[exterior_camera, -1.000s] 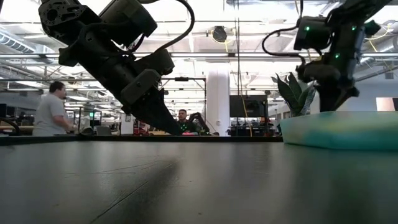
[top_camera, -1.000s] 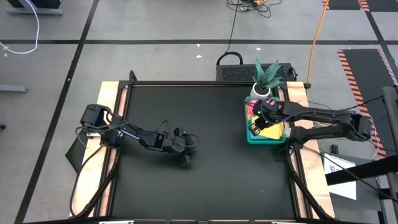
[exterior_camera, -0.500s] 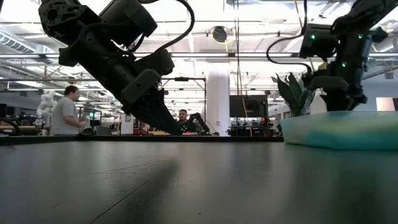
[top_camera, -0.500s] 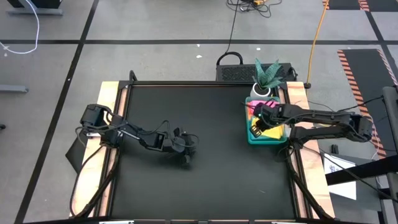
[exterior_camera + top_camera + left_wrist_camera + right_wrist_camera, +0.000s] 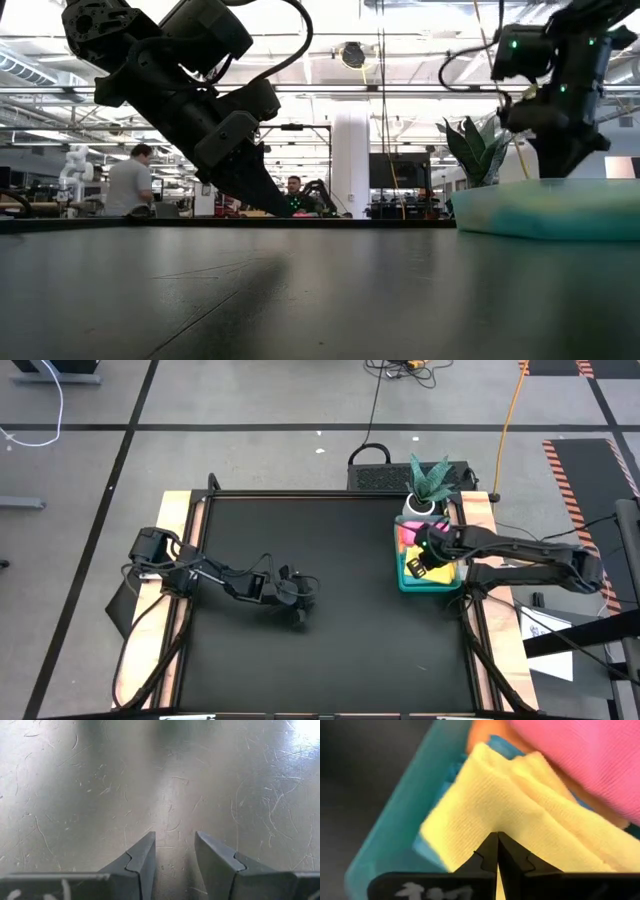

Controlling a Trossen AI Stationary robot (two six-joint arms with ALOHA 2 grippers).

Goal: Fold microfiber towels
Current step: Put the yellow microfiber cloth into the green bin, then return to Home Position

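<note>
Left gripper [image 5: 174, 855]: fingers apart, empty, low over bare desk [image 5: 330, 650].
Right gripper [image 5: 496, 851]: fingers together, empty, above yellow towel [image 5: 485, 815].
Towels: in tray [image 5: 404, 582], pink towel [image 5: 580, 760] beside yellow.

No text or label can be read.

Yellow towel [image 5: 520, 810] and pink towel [image 5: 590, 760] lie crumpled together.

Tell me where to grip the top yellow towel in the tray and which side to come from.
Grip the yellow towel at its raised folded edge, coming from above: the tray wall blocks a side approach. The right gripper is already there, shut above the towel. The pink towel lies beside it.
</note>
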